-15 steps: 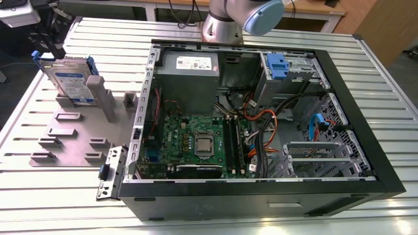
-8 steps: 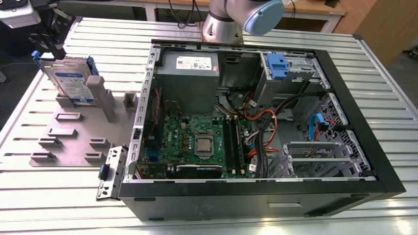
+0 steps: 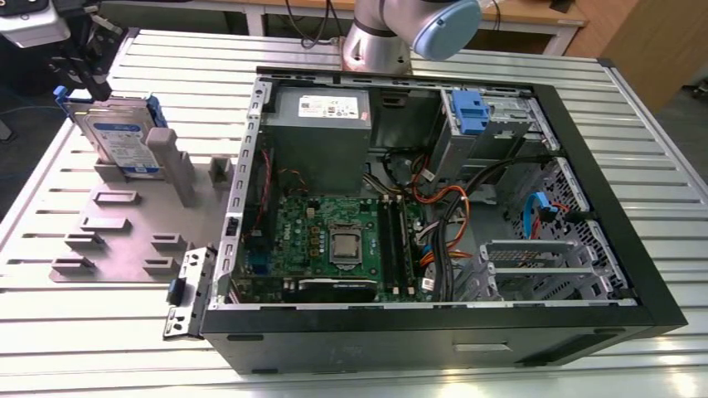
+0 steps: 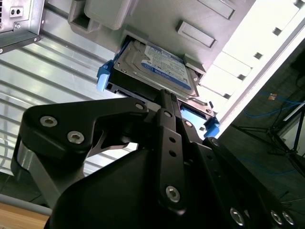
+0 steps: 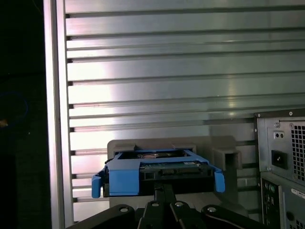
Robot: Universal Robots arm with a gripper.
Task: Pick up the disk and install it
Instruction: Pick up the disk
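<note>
1. Disk [image 3: 119,137]: a silver drive with a white-and-blue label in a blue carrier. It stands on edge in a slot of the grey fixture [image 3: 122,240], at the exterior view's left. The second wrist view shows its labelled face [image 4: 157,64]; the first wrist view shows its blue edge [image 5: 157,172].
2. Gripper [image 3: 98,83]: black, poised over the disk's upper edge. In both wrist views [image 4: 167,95] [image 5: 162,187] the jaws stand narrow, their tips drawn close together at the middle of the carrier's edge. They do not actually clamp the carrier.
3. Grey fixture: a flat plate with upright posts and low blocks, lying on the slatted metal table [image 3: 177,58] just beside the computer case [image 3: 443,207].
4. Computer case: lies open on its side, with the motherboard, cables and drive bays exposed. Its rear panel [image 5: 281,157] appears in the first wrist view.
5. Arm [image 3: 387,33]: its base stands behind the case.
</note>
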